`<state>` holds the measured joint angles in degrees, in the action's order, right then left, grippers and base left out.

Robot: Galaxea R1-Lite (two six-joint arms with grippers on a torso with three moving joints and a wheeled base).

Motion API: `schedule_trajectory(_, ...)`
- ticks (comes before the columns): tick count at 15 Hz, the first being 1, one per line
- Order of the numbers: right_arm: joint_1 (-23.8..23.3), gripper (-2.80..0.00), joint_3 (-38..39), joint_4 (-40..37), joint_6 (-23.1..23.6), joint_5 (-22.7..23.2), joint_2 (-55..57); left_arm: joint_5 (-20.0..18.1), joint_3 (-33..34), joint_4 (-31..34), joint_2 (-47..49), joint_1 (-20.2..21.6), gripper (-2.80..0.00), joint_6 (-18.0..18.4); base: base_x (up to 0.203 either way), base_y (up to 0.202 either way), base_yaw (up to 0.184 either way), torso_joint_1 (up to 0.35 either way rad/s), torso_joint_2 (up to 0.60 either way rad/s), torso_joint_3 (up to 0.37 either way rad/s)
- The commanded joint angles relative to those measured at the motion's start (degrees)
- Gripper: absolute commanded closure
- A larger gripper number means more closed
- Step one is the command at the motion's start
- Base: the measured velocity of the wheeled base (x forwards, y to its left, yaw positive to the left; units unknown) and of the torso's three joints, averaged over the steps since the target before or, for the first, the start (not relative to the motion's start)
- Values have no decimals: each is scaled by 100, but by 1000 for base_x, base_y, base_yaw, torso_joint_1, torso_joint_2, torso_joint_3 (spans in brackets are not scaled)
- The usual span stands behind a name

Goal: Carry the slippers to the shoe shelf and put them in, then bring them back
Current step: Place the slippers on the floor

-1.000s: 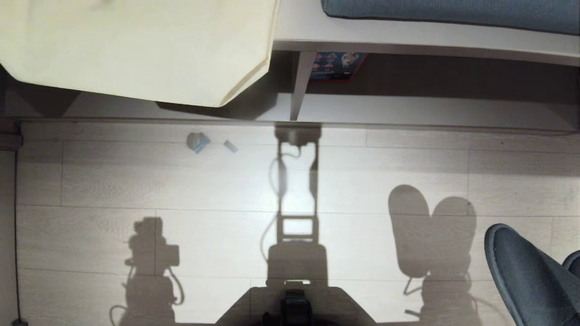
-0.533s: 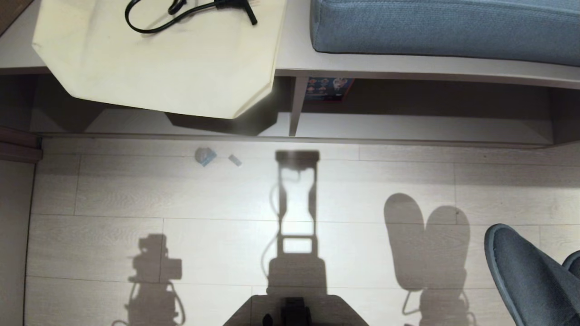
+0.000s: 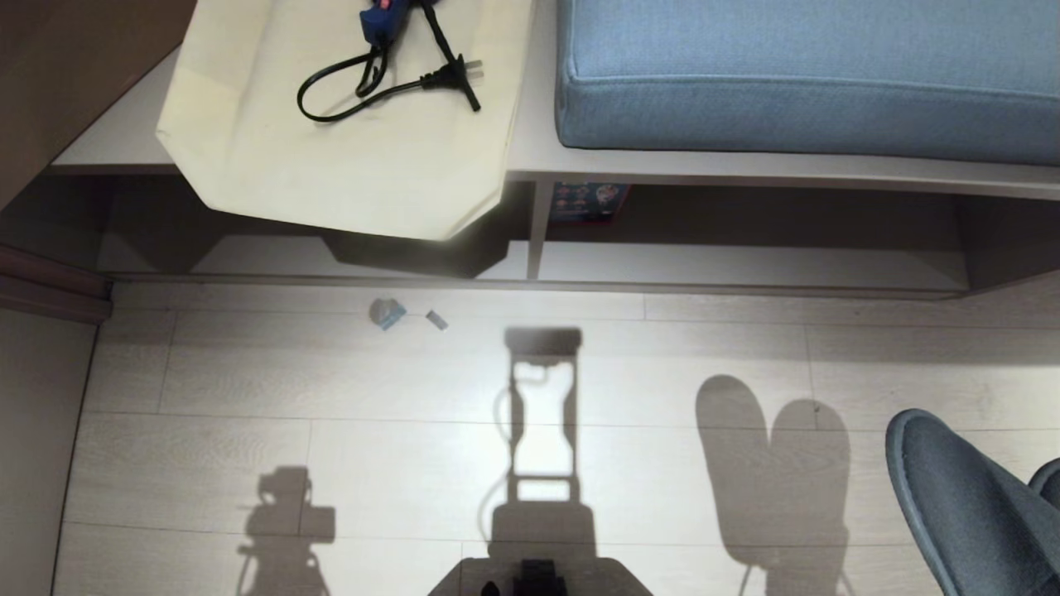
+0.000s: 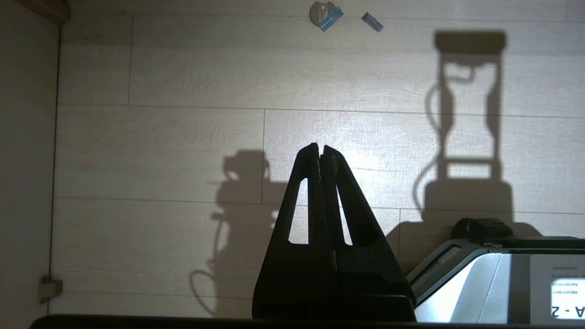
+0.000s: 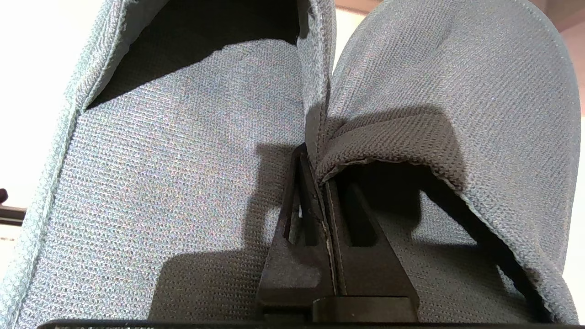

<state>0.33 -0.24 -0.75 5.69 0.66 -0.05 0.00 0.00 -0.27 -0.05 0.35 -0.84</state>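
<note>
The grey-blue slippers [image 3: 961, 505] poke into the head view at the lower right, held above the pale floor. In the right wrist view the slippers [image 5: 183, 183] fill the frame side by side, and my right gripper [image 5: 315, 155] is shut on their inner edges where the two meet. The shoe shelf [image 3: 745, 265] is the low cubby under the bench board across the far side, split by a vertical divider [image 3: 537, 228]. My left gripper [image 4: 319, 148] hangs shut and empty over the floor.
A blue cushion [image 3: 803, 74] lies on the bench top, with a cream bag [image 3: 356, 165] beside it, overhanging the left cubby. A black cable with a plug [image 3: 389, 79] rests on the bag. A colourful box [image 3: 590, 203] stands inside the shelf. Two small scraps [image 3: 387, 313] lie on the floor.
The head view has moved with my body: bench and shelf have slid down the picture and more of the bench top shows. The slippers keep their place in the frame.
</note>
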Motion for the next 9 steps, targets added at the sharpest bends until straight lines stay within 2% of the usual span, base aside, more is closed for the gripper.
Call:
schedule_trajectory(1,2,0,11,49,32,-4,14,0,0,0,5,6,0,-4,0,0,0,2,2,198)
schedule_trajectory(9,2,0,16,84,-50,-4,14,0,0,-5,5,7,0,-4,0,0,0,3,2,205)
